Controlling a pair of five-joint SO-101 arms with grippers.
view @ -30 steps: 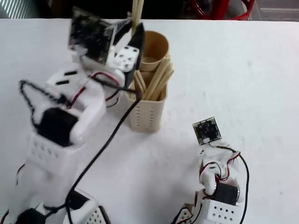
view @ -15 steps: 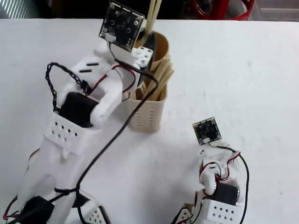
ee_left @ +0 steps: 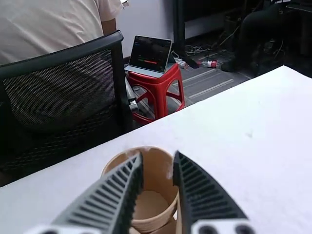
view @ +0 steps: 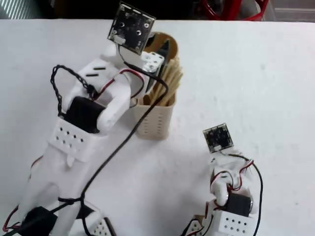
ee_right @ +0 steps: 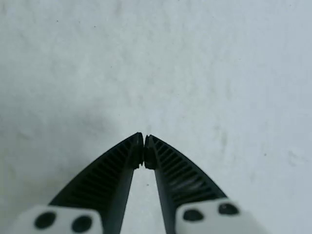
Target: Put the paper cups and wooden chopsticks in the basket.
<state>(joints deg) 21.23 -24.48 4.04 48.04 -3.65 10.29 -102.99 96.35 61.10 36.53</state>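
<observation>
My left hand point(ee_left: 157, 156) hangs directly over the basket point(view: 155, 120), its two ribbed fingers point(ee_left: 127, 180) parted by a narrow gap with nothing held between them. Through that gap, in the left wrist view, I look down into the open mouth of a paper cup point(ee_left: 148, 204). From the high view, the paper cup stands upright in the far end of the basket, partly covered by my left hand. The wooden chopsticks point(view: 165, 83) lean as a bundle inside the basket just beside the cup, their upper ends fanning out past the rim. The basket, a pale perforated container, stands on the white surface point(view: 256, 83) just beside my left arm. My right hand point(ee_right: 144, 139) is well apart from the basket, pointing down at a bare part of the surface, its fingertips pressed together and gripping nothing.
</observation>
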